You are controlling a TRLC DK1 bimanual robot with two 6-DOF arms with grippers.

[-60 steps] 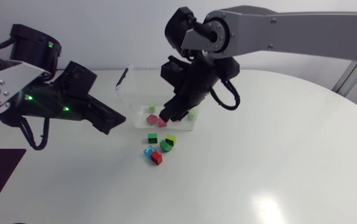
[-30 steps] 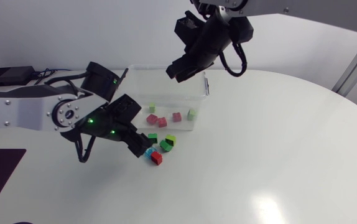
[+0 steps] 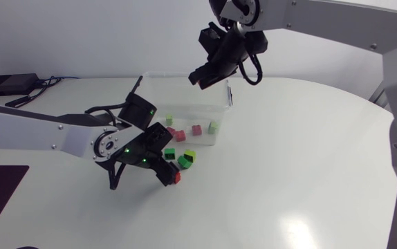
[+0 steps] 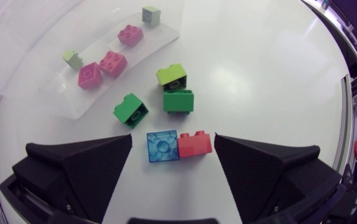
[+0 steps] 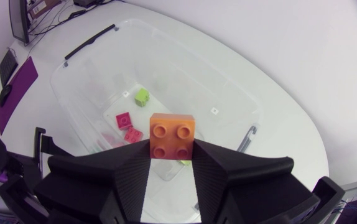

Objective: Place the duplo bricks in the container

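My left gripper (image 4: pixel 173 142) stands open low over the table, with a clear blue brick (image 4: pixel 163 146) and a red brick (image 4: pixel 194 144) side by side between its fingers. Three green bricks (image 4: pixel 130 107) (image 4: pixel 178 100) (image 4: pixel 171 75) lie just ahead of it. Beyond them is the clear container (image 4: pixel 142 55) with pink bricks (image 4: pixel 89 75) and pale green bricks (image 4: pixel 73 59) inside. My right gripper (image 5: pixel 172 150) is shut on an orange brick (image 5: pixel 172 135), high above the container (image 5: pixel 185 56). In the head view the right gripper (image 3: pixel 202 77) hangs over the container's (image 3: pixel 185 144) back rim, and the left gripper (image 3: pixel 168 176) is at the red brick (image 3: pixel 176 177).
The container's black handle (image 3: pixel 136 88) sticks up at its left end. A green brick (image 3: pixel 169 153) and two others (image 3: pixel 187 159) lie between the container and my left gripper. White table stretches to the right and front.
My left arm swung in from the left and came down over the blue and red bricks. My right gripper moved back and a little up over the container to above its back rim.
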